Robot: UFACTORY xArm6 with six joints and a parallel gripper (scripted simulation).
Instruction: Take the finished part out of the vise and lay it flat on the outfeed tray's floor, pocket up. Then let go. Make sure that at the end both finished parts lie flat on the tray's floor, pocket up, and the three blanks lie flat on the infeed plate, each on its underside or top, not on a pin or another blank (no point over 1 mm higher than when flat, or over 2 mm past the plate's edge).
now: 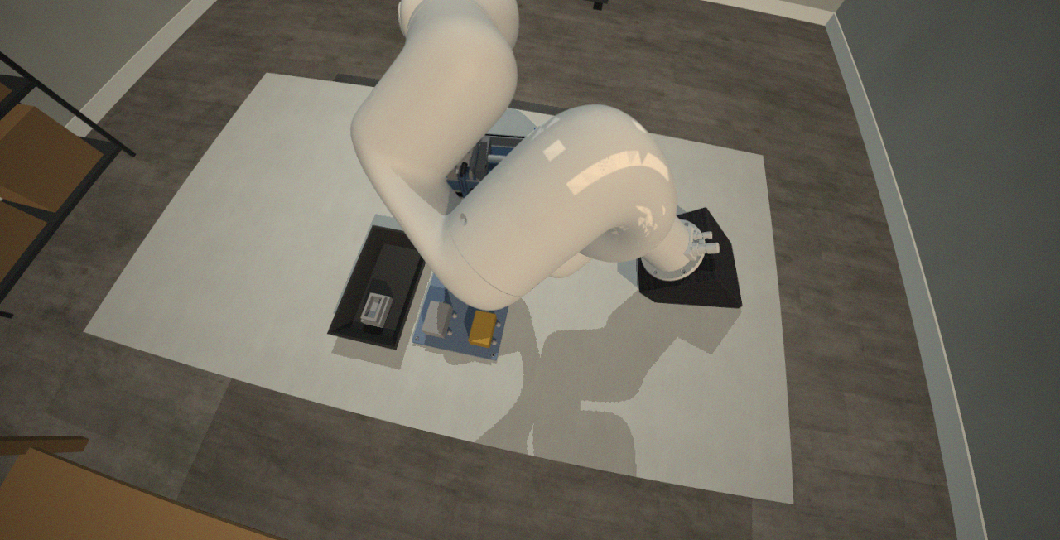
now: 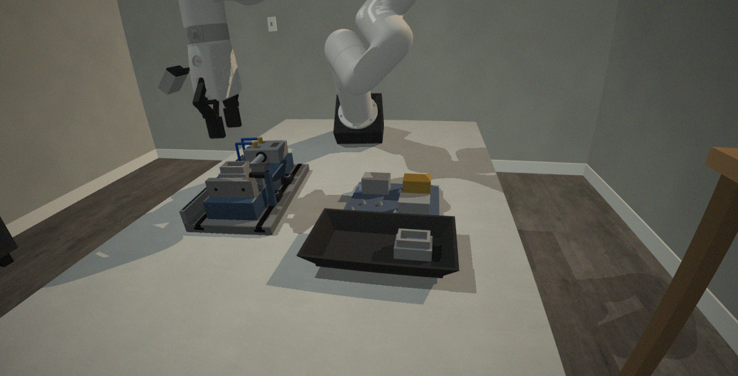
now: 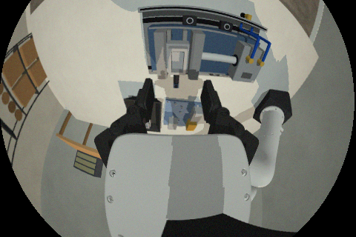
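The finished part (image 2: 234, 168) (image 3: 178, 47), light grey with its pocket up, sits between the jaws of the vise (image 2: 232, 188) (image 3: 196, 53). Whether both jaws touch it I cannot tell. My gripper (image 2: 224, 127) (image 3: 178, 87) is open and empty, high above the vise, fingers pointing down. In the top view the arm hides it and most of the vise. The black outfeed tray (image 1: 392, 262) (image 2: 381, 267) (image 3: 157, 115) holds another grey part (image 1: 376, 310) (image 2: 413, 249), pocket up, near one end of its floor; the other end is bare.
Beside the tray is a blue plate (image 1: 455, 346) (image 2: 435, 203) with two grey blocks (image 1: 437, 318) (image 2: 375, 183) and an orange block (image 1: 482, 328) (image 2: 416, 183). A blue post with a black top (image 2: 270, 188) stands at the vise's side. Blue hoses (image 3: 256, 44) rise at its cylinder end.
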